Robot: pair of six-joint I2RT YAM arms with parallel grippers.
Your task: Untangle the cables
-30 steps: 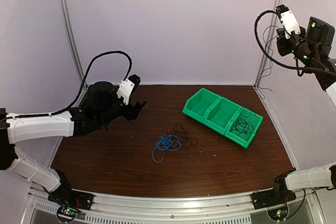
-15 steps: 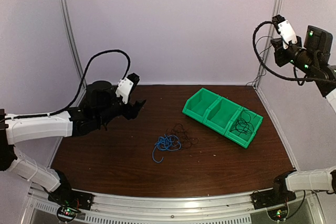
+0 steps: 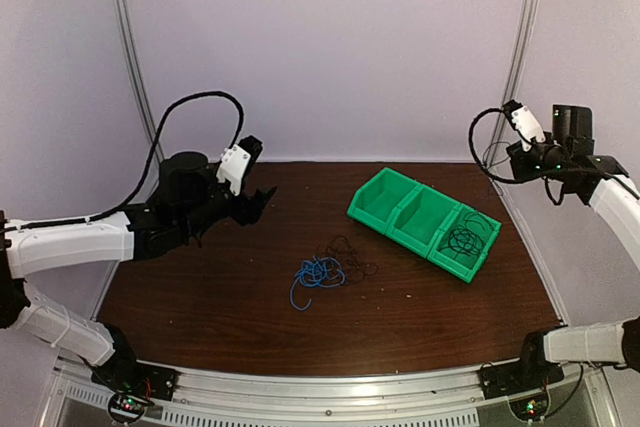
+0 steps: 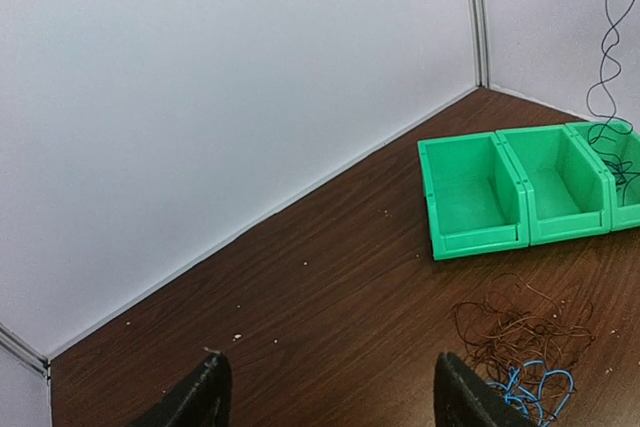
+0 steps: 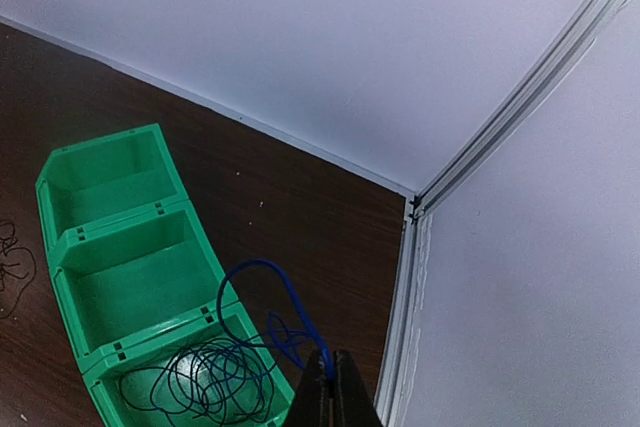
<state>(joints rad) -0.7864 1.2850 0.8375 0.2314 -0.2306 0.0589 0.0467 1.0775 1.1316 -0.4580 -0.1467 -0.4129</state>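
The right gripper (image 5: pixel 328 372) is pinching a blue cable (image 5: pixel 285 292) dangling into the green bin (image 5: pixel 130 212)'s right compartment; releasing it there seems next. The left gripper (image 4: pixel 330 383) is hovering wide open, far-left.

I see a dark brown wood-grain table (image 3: pixel 200 317), bright green bins (image 3: pixel 385 205), a blue tangle (image 3: pixel 318 272), thin black cables (image 3: pixel 350 250) by it, a black coil (image 3: pixel 463 240) in the end bin, a blue cable (image 5: pixel 285 297) above, pale lilac walls (image 3: pixel 330 47), white-and-black arms (image 3: pixel 70 244)
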